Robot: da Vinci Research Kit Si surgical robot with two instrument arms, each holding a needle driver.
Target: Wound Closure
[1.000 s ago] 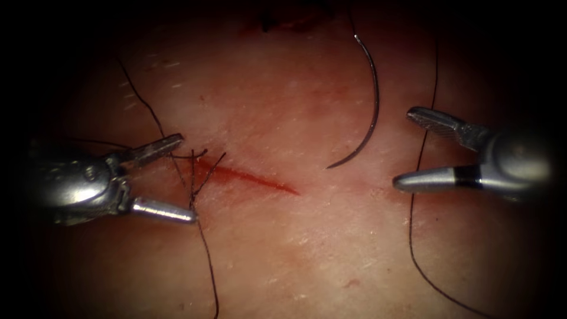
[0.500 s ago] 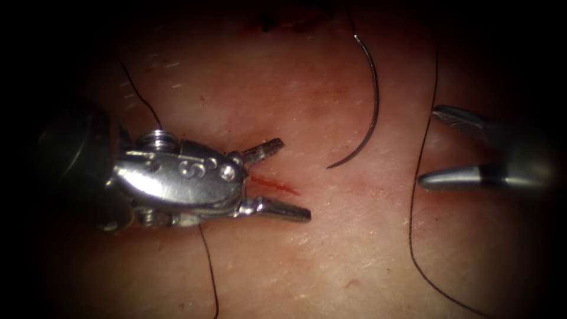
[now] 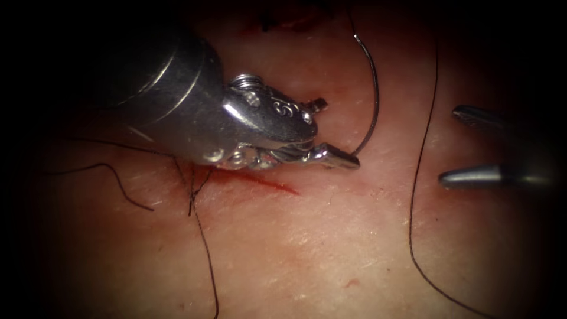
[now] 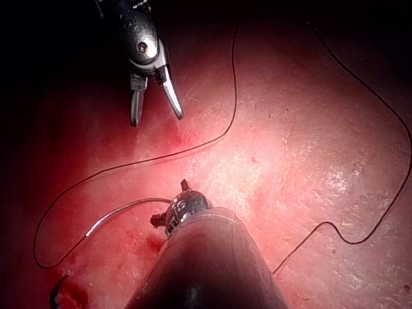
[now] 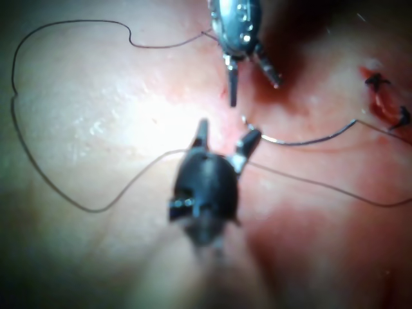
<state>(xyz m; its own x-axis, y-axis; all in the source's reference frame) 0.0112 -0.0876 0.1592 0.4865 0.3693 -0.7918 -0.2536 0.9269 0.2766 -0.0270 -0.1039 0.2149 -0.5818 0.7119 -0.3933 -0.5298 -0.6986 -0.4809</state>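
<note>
The left tool [image 3: 335, 133], jaws released, is reaching over the cut [image 3: 266, 182] toward the needle [image 3: 372, 100] lying free on the tissue [image 3: 331, 248]; the right tool [image 3: 472, 145] is waiting, jaws released, empty.

A stamped "S" on the left hand [image 3: 322, 131] wrist housing

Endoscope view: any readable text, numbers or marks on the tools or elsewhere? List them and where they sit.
Stamped mark on the left tool's metal wrist housing, above its open jaws: looks like "S" with one more character, too small to read for sure.
Right tool: no marking legible.
Needle, thread, tissue: no text.
</note>
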